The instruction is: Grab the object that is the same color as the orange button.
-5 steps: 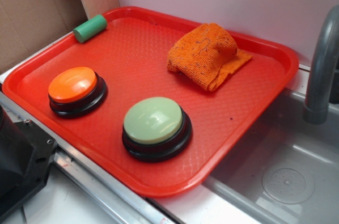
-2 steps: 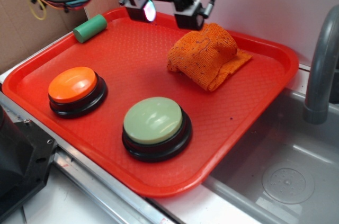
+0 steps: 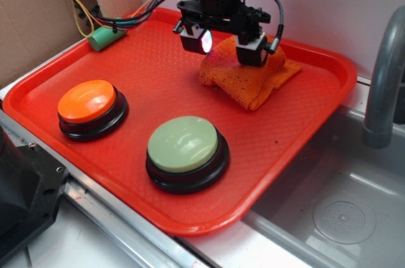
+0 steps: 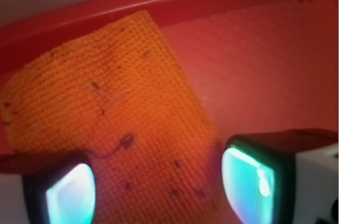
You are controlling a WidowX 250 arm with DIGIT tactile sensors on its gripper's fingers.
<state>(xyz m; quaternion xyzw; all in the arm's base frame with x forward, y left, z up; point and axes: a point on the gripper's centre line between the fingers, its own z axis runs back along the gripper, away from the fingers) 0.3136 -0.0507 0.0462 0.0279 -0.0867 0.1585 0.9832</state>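
An orange knitted cloth [image 3: 253,81] with dark specks lies bunched at the far right of the red tray [image 3: 158,71]. My gripper [image 3: 223,45] hangs open right over the cloth's top, one finger over it and the other just off its side. In the wrist view the cloth [image 4: 106,102] fills the space between the two glowing fingertips, with my gripper [image 4: 159,187] spread wide above it. The orange button [image 3: 87,101], domed on a black base, sits at the tray's near left.
A pale green domed button [image 3: 183,144] stands at the tray's near middle. A green cylinder [image 3: 104,38] lies at the far left rim under cables. A sink basin [image 3: 342,217] and grey faucet [image 3: 386,84] are at the right. Cardboard [image 3: 38,14] stands at the left.
The gripper has come in from the top and moved down and right, from above the tray's far rim to directly over the cloth. The cloth and buttons have not moved.
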